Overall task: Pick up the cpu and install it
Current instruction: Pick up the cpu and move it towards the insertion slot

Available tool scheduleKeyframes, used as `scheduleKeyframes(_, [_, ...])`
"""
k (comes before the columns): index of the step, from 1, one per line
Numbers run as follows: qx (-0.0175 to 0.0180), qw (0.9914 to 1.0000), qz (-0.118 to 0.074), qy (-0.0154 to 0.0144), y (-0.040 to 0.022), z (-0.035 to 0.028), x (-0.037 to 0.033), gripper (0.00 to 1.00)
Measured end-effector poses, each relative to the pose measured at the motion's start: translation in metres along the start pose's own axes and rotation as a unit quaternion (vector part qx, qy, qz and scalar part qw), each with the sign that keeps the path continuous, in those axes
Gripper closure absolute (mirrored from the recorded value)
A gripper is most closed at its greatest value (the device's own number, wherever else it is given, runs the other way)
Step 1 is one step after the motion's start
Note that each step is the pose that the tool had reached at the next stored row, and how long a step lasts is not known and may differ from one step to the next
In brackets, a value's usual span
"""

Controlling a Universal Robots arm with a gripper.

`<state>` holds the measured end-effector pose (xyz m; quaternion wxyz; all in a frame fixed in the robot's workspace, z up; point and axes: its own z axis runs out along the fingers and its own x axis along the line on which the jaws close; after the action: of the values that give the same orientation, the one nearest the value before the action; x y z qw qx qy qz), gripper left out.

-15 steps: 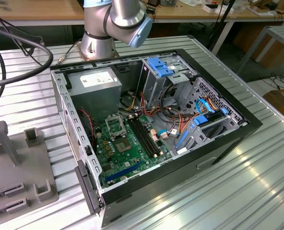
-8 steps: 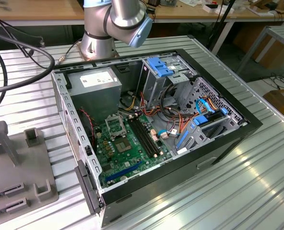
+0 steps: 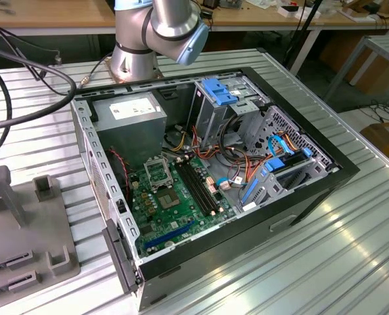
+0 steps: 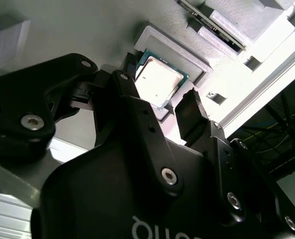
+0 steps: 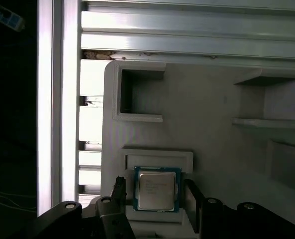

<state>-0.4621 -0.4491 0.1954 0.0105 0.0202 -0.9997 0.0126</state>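
The claw (image 5: 156,191) was seen open in both wrist views, lowered over a grey moulded tray (image 5: 212,124). One finger (image 5: 118,191) was placed on either side of the cpu (image 5: 156,189). A narrow gap could be made out between each finger and the chip's edge, so nothing was gripped.

The cpu was found lying flat, metal lid up, in a shallow square recess of the tray, bordered by a raised grey rim. In the second wrist view the same chip (image 4: 159,82) was framed between the two dark fingertips (image 4: 190,112) of the claw (image 4: 160,82), with the tray's surface (image 4: 77,30) behind it.

In the exterior view the tray (image 3: 23,230) was set on the ribbed metal counter (image 3: 313,262) at the exterior view's left, just beside an opened computer case (image 3: 342,172) laid on its side. Inside the case a green motherboard (image 3: 175,203) was exposed, with its socket (image 3: 156,172) located near the grey power supply (image 3: 132,121). The arm's base (image 3: 135,59) was mounted on the counter behind the case.
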Motion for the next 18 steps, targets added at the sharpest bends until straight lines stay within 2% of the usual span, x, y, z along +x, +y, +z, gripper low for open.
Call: scheduleKeyframes(18, [0.0000, 1.00000, 0.000, 0.0001, 0.0016, 0.0050, -0.0006, 0.42])
